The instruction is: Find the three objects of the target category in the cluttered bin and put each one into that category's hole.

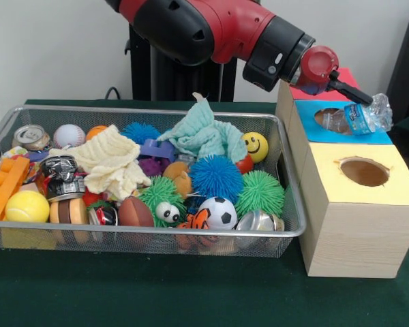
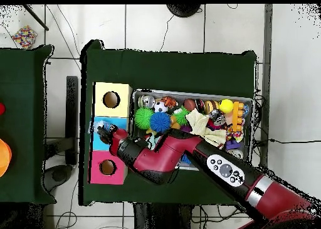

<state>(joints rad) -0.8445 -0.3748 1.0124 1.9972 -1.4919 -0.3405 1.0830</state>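
The wire mesh bin [image 1: 143, 110] holds several toys, balls, cans and cloths; it also shows in the overhead view [image 2: 191, 93]. My gripper [image 1: 360, 101] is shut on a crushed clear plastic bottle [image 1: 369, 114] with a blue label. It holds the bottle tilted just above the hole [image 1: 329, 120] of the blue-topped box. In the overhead view the gripper [image 2: 104, 132] is over the blue top. The red-topped box [image 1: 348, 77] stands behind it. Its hole is hidden by the arm in the front view and shows open in the overhead view [image 2: 107, 167].
The yellow-topped box [image 1: 395, 194] with its open hole [image 1: 365, 172] stands nearest the camera, next to the bin. The three boxes stand in a row beside the bin. The arm [image 2: 188, 154] reaches across the bin's edge. A second green table [image 2: 19, 123] stands apart.
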